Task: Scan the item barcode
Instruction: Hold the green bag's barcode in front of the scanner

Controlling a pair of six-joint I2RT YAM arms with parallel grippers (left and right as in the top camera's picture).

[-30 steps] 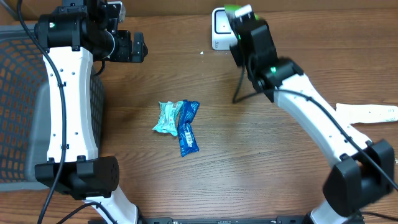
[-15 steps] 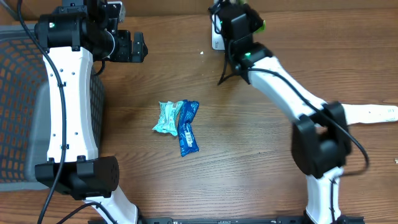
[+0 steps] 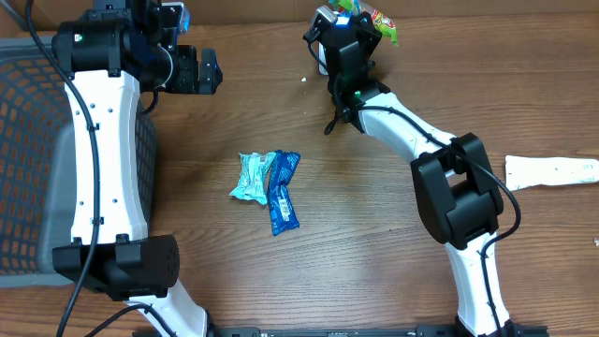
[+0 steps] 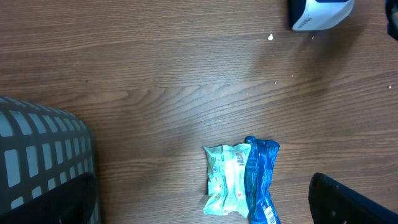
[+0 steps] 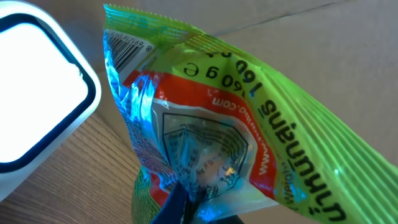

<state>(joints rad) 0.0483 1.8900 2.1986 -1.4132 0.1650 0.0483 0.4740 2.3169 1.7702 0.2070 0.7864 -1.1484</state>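
Far edge of the worktop [image 3: 374, 243], a little right of centre: right gripper [image 3: 352, 26] pinched fully closed on a green snack bag [image 5: 211, 118], gripping it at the lower edge. Holds the bag up off the wood and tilted, with the crimped top seam slanting across the wrist view. Shows a red-and-white panel, print upside down, and a barcode [image 5: 127, 51] in the bag's top left corner, the corner closest to the scanner [image 5: 37, 93]. Just beside the bag, to its left: that scanner, white with a dark rim and a window glowing bright. Cannot tell whether bag and scanner touch. From overhead, mostly hidden behind the right arm, with only a sliver of white showing.

Far left, raised over the wood beside the basket [image 3: 28, 150]: left gripper [image 3: 208, 73], jaws spread wide, nothing between them.

Middle of the worktop, well apart from both grippers: a teal packet [image 3: 251, 176] and a blue packet [image 3: 283, 192], lying flat and touching along their long sides, teal on the left, blue reaching nearer.

Left edge: dark mesh basket. Right edge: a white strip [image 3: 552, 170] lying flat on the wood.
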